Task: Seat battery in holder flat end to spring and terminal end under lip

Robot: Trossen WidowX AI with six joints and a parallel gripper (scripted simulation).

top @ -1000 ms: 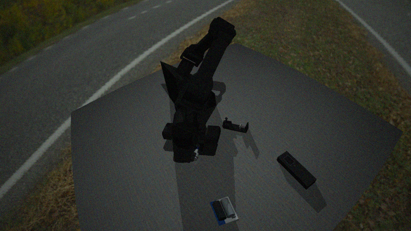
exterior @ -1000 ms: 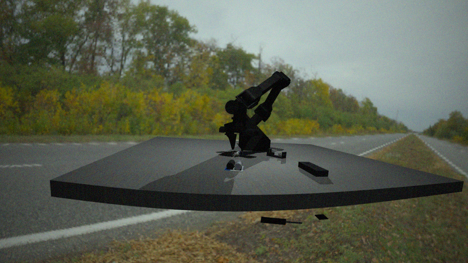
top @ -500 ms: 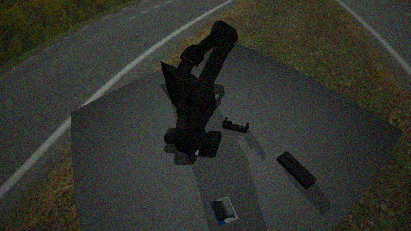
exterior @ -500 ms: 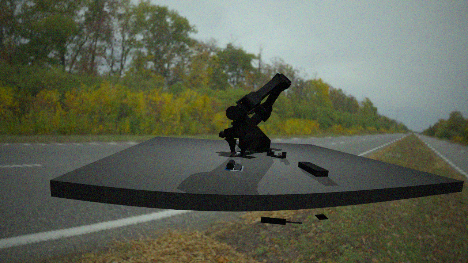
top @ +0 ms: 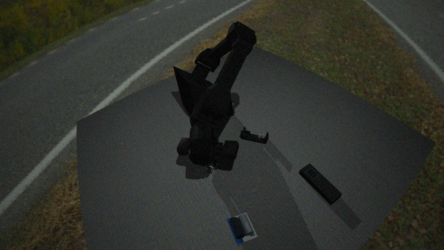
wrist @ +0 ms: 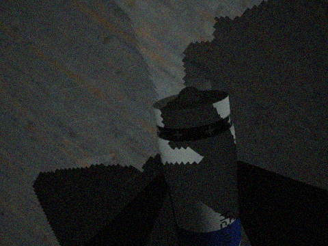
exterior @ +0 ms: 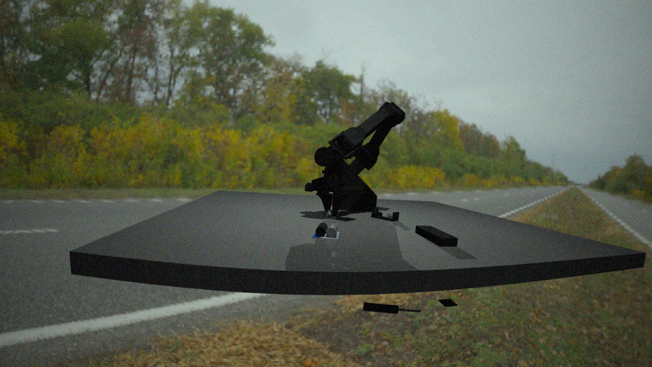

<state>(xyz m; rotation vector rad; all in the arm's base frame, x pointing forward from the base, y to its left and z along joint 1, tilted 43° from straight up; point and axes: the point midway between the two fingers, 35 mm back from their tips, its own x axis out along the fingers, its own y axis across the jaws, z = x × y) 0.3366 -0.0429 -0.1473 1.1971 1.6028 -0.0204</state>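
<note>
My gripper (exterior: 331, 212) (wrist: 199, 180) is low over the table and shut on the battery (top: 210, 168) (exterior: 327, 213) (wrist: 205, 178). In the wrist view the battery is white with a black plus-marked band and a blue band, and its terminal end points up the picture. The fingers flank its lower part; its flat end is out of view. In the top view the arm hides most of it. The black holder (top: 254, 137) (exterior: 385, 217) stands empty to the gripper's right, with its spring (top: 261, 136) at the right end and a raised post at the left end.
A blue and white card (top: 252, 238) with a dark cylinder (top: 237, 227) (exterior: 321, 229) and a grey cylinder (top: 246, 224) (exterior: 332, 231) lies nearer the table's front. A long black box (top: 321, 184) (exterior: 436, 235) lies right of it. A black handled tool (exterior: 380, 308) shows below the table edge.
</note>
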